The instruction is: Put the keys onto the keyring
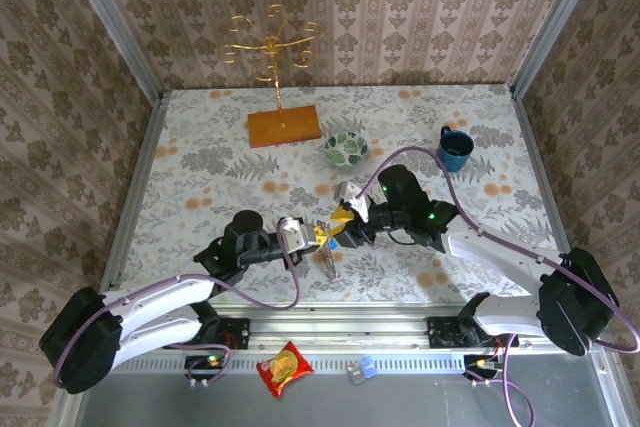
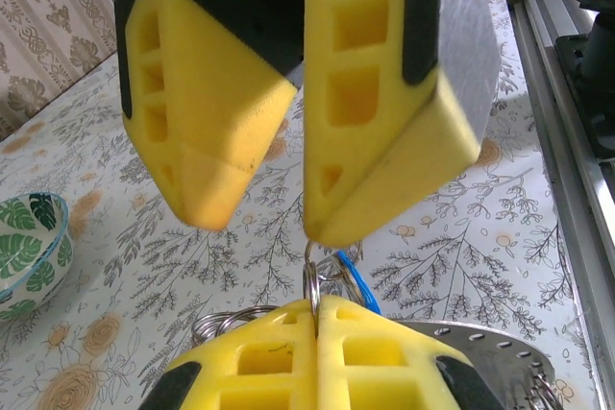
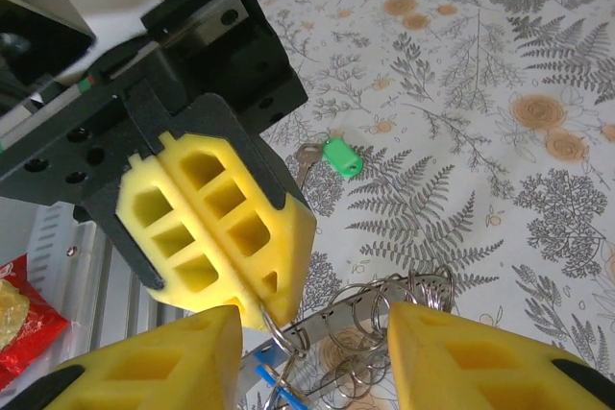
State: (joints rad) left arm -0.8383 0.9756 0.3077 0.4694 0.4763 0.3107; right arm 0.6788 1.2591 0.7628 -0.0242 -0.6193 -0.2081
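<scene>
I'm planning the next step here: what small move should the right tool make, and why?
Probably bring the right tool a little closer to what hangs at the left fingertips and grasp it there. That tool is open and empty, and the left tool is shut on a small ring beside the blue key.

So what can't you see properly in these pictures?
- Blue key: cut off by the bottom edge in the right wrist view; only a sliver shows behind the left fingers in the left wrist view.
- Small ring pinched in the left fingers: whether it belongs to the blue key or the keyring is hidden.
- Top view: blue key and keyring too small to make out.
</scene>
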